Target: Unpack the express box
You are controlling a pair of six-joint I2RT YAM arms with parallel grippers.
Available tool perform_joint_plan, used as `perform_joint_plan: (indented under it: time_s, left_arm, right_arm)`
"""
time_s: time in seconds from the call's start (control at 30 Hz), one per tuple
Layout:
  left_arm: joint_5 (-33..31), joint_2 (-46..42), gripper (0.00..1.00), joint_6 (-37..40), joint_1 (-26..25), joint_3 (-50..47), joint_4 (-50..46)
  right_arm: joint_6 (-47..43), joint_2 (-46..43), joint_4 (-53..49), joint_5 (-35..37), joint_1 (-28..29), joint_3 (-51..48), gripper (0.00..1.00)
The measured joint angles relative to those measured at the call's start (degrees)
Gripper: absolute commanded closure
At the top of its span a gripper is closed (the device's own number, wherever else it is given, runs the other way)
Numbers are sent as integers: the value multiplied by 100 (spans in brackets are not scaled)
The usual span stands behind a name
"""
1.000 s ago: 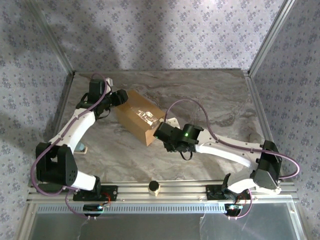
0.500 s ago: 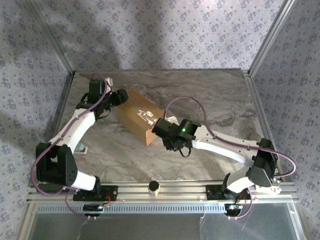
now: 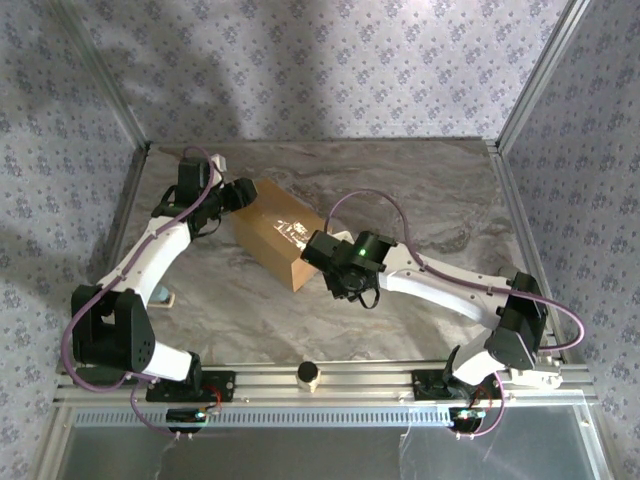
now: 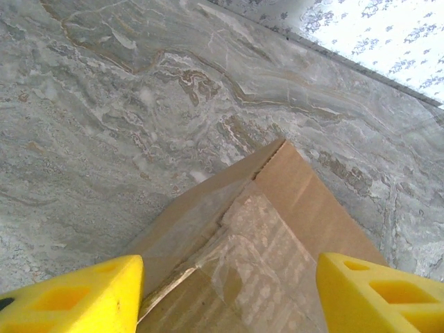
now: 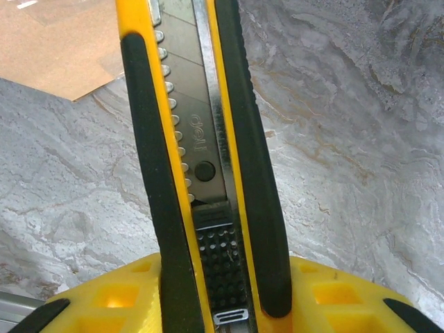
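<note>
Grey floral-papered walls [image 3: 320, 70] close in three sides of the marbled grey stone-look bench [image 3: 430, 190]. The plain tan cardboard express box [image 3: 280, 235] lies flat on it, set on a diagonal a little left of centre, between my two arms.

The box is sealed, its top flaps down under the tape, so whatever it holds is hidden.

I judge the carton stiff at its edges and corners, softer across the flap panels, and probably light enough to skate on this smooth bench when pushed. The best hold is therefore across a short end, on the bare cardboard walls near a corner, which leaves the taped seam free.

My left pincer [image 3: 240, 195] is at the box's far left end, yellow fingers [image 4: 69, 295] spread with the corner between them. Whether they press on the cardboard or only straddle it, I cannot tell.

My right pincer [image 3: 322, 252] is at the box's near right end, clenched on a yellow-and-black plastic utility knife [image 5: 201, 139] with a segmented steel blade, which runs out past my fingers.

A glossy clear tape strip [image 4: 257, 243] crosses the lid and looks slick, a poor place to grip.

A small cream cylinder with a dark top [image 3: 308, 374] stands on the near rail, well apart from the box.
</note>
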Motion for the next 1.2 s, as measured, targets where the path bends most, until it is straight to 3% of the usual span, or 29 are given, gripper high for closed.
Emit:
perform_joint_plan:
  time_s: [0.3, 0.63, 1.2]
  left_arm:
    - [57, 170, 34, 212, -50, 662, -529]
    - [17, 1060, 36, 352, -39, 1224, -763]
    - [39, 1078, 39, 503, -177, 1021, -278]
  right_arm:
    - [-87, 2, 120, -74, 0, 0, 100]
    - [-85, 2, 184, -109, 0, 0, 100]
    - [-90, 2, -22, -129, -20, 96, 100]
